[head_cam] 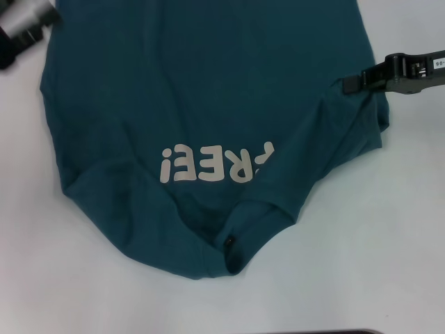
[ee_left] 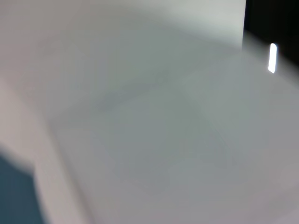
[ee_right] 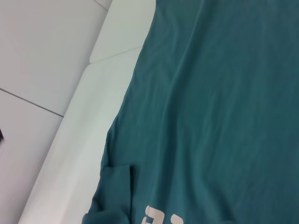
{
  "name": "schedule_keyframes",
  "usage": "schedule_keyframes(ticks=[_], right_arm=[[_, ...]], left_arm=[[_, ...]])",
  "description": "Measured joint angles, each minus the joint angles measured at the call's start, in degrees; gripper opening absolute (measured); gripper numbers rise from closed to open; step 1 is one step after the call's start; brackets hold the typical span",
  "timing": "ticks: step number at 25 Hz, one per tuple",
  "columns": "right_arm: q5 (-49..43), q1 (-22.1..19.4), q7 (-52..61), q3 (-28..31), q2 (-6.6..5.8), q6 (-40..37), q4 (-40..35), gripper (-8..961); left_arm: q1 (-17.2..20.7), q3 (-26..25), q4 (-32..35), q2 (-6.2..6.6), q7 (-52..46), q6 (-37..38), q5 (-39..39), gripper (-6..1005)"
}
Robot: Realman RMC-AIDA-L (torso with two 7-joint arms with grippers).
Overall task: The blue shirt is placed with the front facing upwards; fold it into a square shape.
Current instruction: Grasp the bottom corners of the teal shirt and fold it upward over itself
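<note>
The blue shirt fills the frame's centre; the right gripper, jaws pinching its right-hand edge, is nearer than the upper-left left gripper, whose jaw state cannot be told.

One blue shirt lies on one white tabletop, bearing one line of pale lettering and one small dark tag, with two grippers, left gripper and right gripper.
</note>
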Motion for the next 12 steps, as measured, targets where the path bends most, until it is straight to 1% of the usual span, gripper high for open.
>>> schedule_keyframes(ticks=[1,3,4,6,7,9,10,11,12], right_arm=[[0.0,0.0,0.0,0.0,-0.01,-0.1,0.0,16],[0.0,0.1,0.0,0.0,-0.03,-0.1,-0.1,16],[0.0,0.2,0.0,0.0,-0.04,-0.2,-0.1,16],[0.0,0.3,0.0,0.0,-0.04,-0.3,-0.1,16],[0.0,0.3,0.0,0.0,-0.05,-0.3,-0.1,16],[0.0,0.4,0.0,0.0,-0.03,-0.3,-0.1,16],[0.0,0.4,0.0,0.0,-0.03,-0.3,-0.1,16],[0.0,0.4,0.1,0.0,-0.07,-0.3,-0.1,16],[0.0,0.4,0.1,0.0,-0.07,-0.3,-0.1,16]], left_arm=[[0.2,3.9,-1.3,1.52,2.0,1.9,3.4,892],[0.3,7.9,-3.2,2.82,3.7,3.5,7.9,910],[0.4,8.9,-4.0,3.13,3.7,3.9,10.3,918],[0.4,9.3,-6.6,3.32,0.8,3.9,16.4,936],[0.4,9.3,-6.6,3.32,0.8,3.9,16.4,936],[0.4,9.0,-8.8,3.19,-1.6,3.7,18.9,937],[0.6,8.8,-10.7,2.88,-2.6,3.6,19.8,937],[0.8,8.6,-13.9,2.19,-3.3,3.6,20.5,937],[0.8,8.6,-13.9,2.19,-3.3,3.6,20.5,937]])
